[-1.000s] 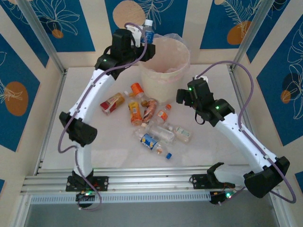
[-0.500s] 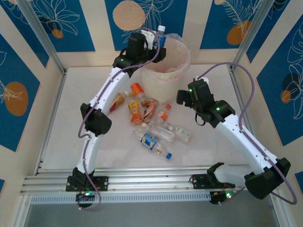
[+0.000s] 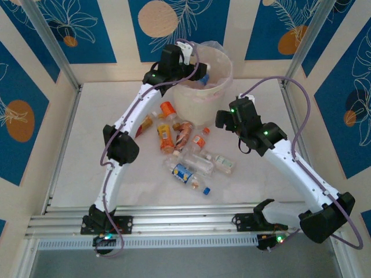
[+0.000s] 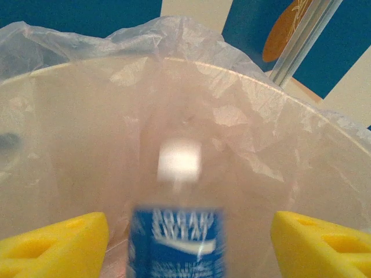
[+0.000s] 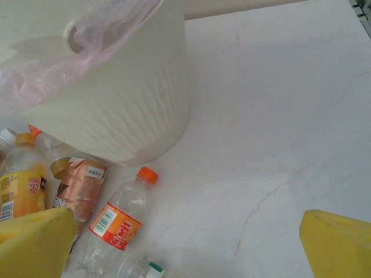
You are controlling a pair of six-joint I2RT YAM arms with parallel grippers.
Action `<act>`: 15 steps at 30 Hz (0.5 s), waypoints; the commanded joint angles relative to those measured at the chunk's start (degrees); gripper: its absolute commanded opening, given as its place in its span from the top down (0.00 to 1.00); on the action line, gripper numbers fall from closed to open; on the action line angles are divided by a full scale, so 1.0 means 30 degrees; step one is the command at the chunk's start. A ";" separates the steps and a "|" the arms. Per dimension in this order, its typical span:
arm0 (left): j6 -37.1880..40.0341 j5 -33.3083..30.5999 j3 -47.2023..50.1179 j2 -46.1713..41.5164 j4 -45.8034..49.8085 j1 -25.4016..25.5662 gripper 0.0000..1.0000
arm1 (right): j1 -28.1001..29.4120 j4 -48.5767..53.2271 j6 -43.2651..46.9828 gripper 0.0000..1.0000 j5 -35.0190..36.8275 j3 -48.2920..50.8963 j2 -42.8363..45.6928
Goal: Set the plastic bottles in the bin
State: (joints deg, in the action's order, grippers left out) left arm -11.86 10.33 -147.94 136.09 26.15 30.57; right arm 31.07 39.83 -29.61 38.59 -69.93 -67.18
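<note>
- The left gripper [image 3: 195,70] is hovering over the mouth of the bin [image 3: 197,101], at the far middle of the table [image 3: 87,145].
- In the left wrist view, its yellow pads [image 4: 55,243] are standing apart, gripping nothing.
- A blue-labelled bottle [image 4: 177,240] with a white cap is showing blurred between them, a gap on each side, against the bin's pinkish liner [image 4: 255,133].
- The other plastic bottles [image 3: 184,145] are lying scattered on the table just in front of the bin.
- One clear bottle with an orange cap [image 5: 115,223] is lying near the bin's base.
- The right gripper [image 3: 224,119] is hanging beside the bin, its jaws spread wide over the table and holding nothing.
</note>
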 commanded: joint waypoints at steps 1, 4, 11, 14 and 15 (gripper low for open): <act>0.0234 0.0165 -0.0756 0.0251 -0.0222 0.0140 0.25 | 0.0102 -0.0242 -0.0415 0.01 0.0022 0.0021 -0.0121; 0.0302 0.0026 -0.0755 0.0109 -0.0243 0.0152 0.25 | 0.0097 -0.0256 -0.0418 0.01 0.0049 0.0068 -0.0130; 0.0412 -0.0174 -0.0783 -0.1310 0.0067 0.0152 0.21 | 0.0044 -0.0358 -0.0502 0.01 0.0057 0.0356 -0.0296; 0.0574 -0.0384 -0.0771 -0.2386 0.0377 0.0153 0.17 | 0.0040 -0.0420 -0.0503 0.01 -0.0045 0.0358 -0.0512; 0.0628 -0.0397 -0.0785 -0.2744 0.0501 0.0153 0.14 | 0.0058 -0.0446 -0.0495 0.01 -0.0109 0.0343 -0.0561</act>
State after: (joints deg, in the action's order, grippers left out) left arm -11.38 9.87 -147.94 134.50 27.33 30.57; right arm 31.07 39.81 -29.91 38.59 -69.80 -68.05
